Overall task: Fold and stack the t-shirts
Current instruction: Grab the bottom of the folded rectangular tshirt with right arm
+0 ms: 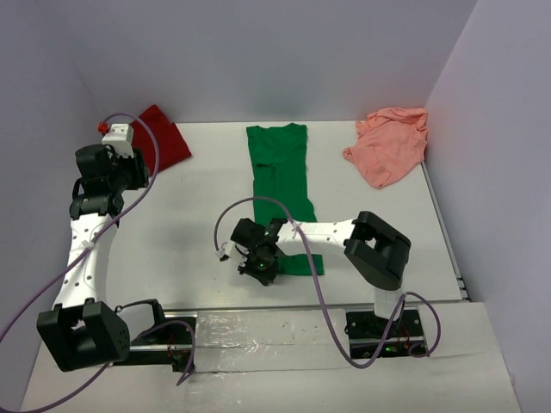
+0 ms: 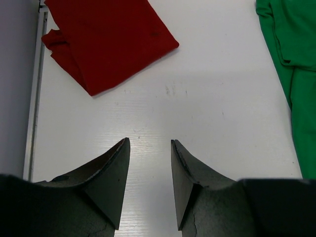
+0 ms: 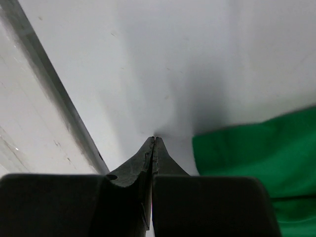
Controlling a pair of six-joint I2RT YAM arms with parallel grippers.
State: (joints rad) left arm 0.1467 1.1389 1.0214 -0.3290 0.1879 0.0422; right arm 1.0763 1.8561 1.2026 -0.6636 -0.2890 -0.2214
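Step in hand, as judged: the crosswise fold of the green t-shirt (image 1: 277, 185), which lies as a long narrow strip at mid surface (image 1: 198, 198).

Right pincer (image 3: 154, 142): closed, nothing between the jaws, tips low over bare surface just beside the strip's near left corner.

Left pincer (image 2: 149, 143): partly open, empty, with the red t-shirt (image 2: 108, 39) ahead and apart. The salmon t-shirt (image 1: 389, 146) lies crumpled at the far right.

Recommendation: open the jaws, take all layers at the near hem, and carry it low toward the collar, edges aligned.

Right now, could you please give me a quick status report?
Left end effector open, empty. Right end effector shut, empty, beside green t-shirt. Nothing blocking.
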